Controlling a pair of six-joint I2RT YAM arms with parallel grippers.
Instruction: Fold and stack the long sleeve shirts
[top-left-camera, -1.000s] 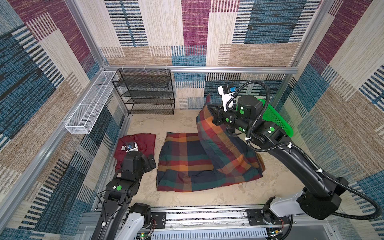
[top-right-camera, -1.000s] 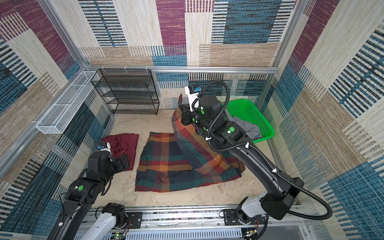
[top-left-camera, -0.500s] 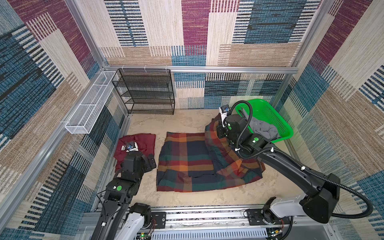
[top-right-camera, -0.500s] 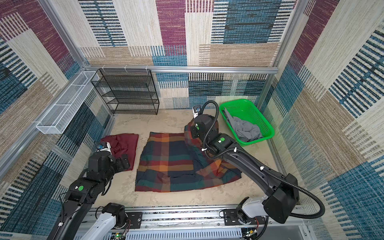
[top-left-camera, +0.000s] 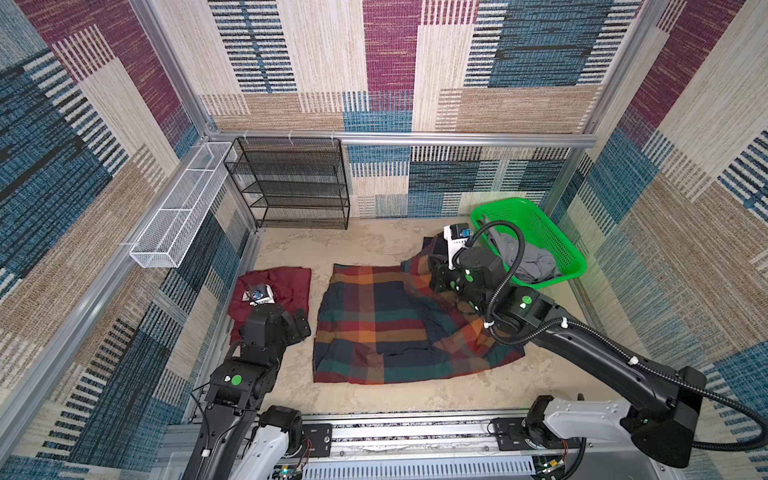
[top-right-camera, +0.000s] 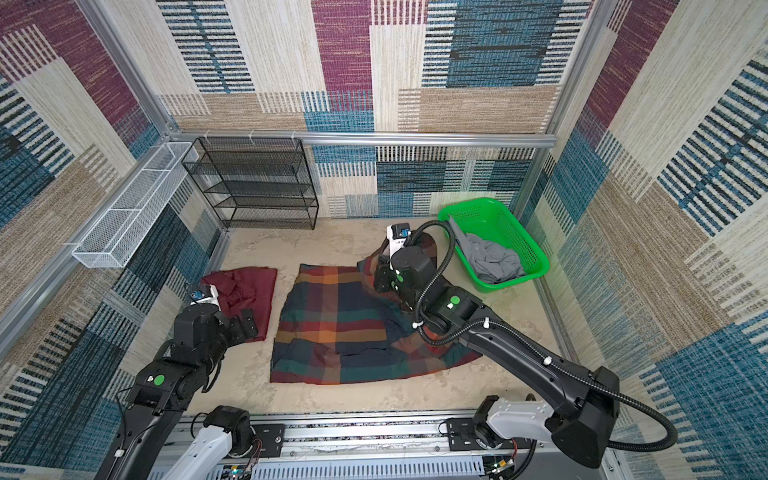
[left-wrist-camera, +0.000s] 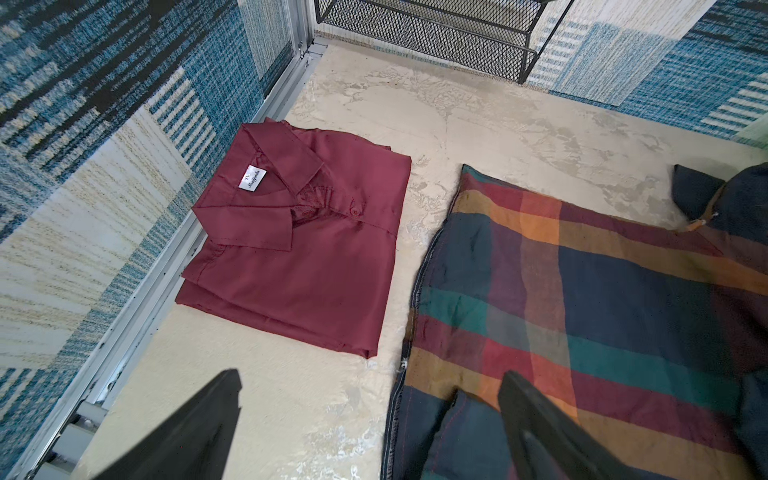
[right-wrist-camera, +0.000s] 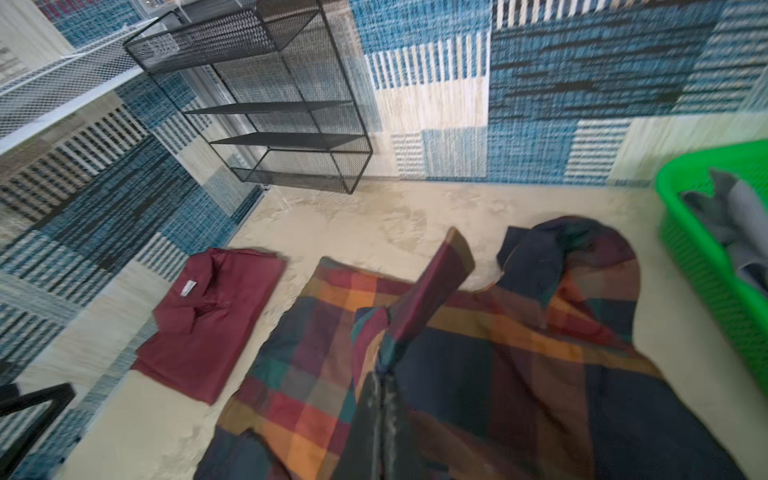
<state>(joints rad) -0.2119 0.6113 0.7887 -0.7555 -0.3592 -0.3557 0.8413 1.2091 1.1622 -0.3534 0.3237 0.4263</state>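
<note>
Since that plaid shirt (top-left-camera: 386, 328) is soft and floppy, you'd grab hems or cuffs; right end effector (right-wrist-camera: 384, 376) pinches its fabric; left end effector (left-wrist-camera: 370, 376) gapes wide, empty.

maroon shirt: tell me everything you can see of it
The maroon shirt is plain, smooth, slightly shiny cloth, folded into a rectangle with its collar on top, a small white label inside it and buttons below. It lies flat on the beige floor by the wall, apart from the plaid shirt. Nothing grips it.
</note>
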